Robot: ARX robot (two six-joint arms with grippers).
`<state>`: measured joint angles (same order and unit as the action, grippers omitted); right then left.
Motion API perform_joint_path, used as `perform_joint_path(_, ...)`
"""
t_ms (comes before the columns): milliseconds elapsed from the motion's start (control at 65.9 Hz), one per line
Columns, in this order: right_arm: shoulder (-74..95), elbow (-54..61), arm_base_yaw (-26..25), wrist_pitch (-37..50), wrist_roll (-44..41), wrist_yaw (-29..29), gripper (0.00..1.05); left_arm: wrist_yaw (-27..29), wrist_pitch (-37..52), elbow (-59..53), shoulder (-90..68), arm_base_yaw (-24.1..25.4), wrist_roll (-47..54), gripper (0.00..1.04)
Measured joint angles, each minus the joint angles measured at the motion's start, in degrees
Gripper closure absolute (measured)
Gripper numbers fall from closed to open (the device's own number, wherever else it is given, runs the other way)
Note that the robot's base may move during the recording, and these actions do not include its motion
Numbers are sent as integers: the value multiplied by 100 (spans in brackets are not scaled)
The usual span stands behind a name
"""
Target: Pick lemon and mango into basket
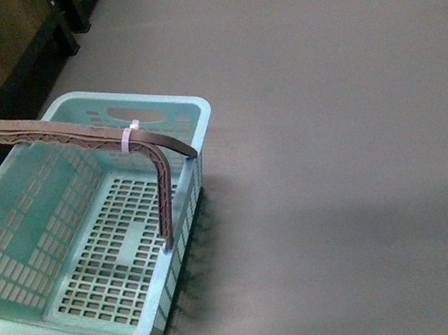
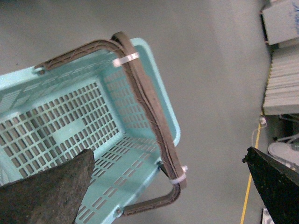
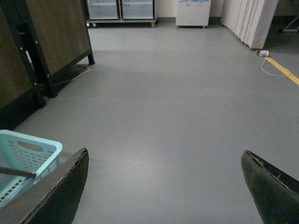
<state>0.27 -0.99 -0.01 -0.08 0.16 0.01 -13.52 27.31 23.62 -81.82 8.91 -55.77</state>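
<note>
Most of what there is to see is floor (image 1: 352, 111): a smooth, dull grey sheet running across the room to the far wall, with a soft shadow across it nearer the robot. To the left stand dark wood-panelled units (image 3: 56, 32) on black frames; against the far wall are glass-fronted cabinets (image 3: 121, 9), a white unit (image 3: 192, 13) and a pale pleated screen (image 3: 247, 21), with a yellow strip (image 3: 282, 70) on the floor near it. The basket (image 1: 15, 254), light aqua with slotted walls, sits on the floor to the robot's left, near the dark units. Its brown handles (image 1: 54, 131) stand raised together over it, bound by white zip ties (image 1: 127, 138). The left gripper (image 2: 168, 156) hangs above the basket, fingers spread wide. The right gripper (image 3: 164, 154) is over bare floor, fingers likewise apart.
</note>
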Motion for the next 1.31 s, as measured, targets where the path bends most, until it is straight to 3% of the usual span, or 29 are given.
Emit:
perform_joint_path(304,0,0,0,0,0,0,9,522,533,1523,-2887,-1104,-1145,7)
perform_joint_path(683,0,0,0,0,0,0,9,820,199,3580,-4452,-1648,-1591,8)
perform_joint_path(1047,0,0,0,0,0,0,9,953,-77,4072,-4953,-1808,-1906,71)
perform_joint_path(1123,0,0,0,0,0,2,9,863,192,3989,-4937,-1823,-1845,76)
perform_joint_path(1306,0,0,0,0,0,0,9,809,494,3300,-4380,-1919,-1943,77)
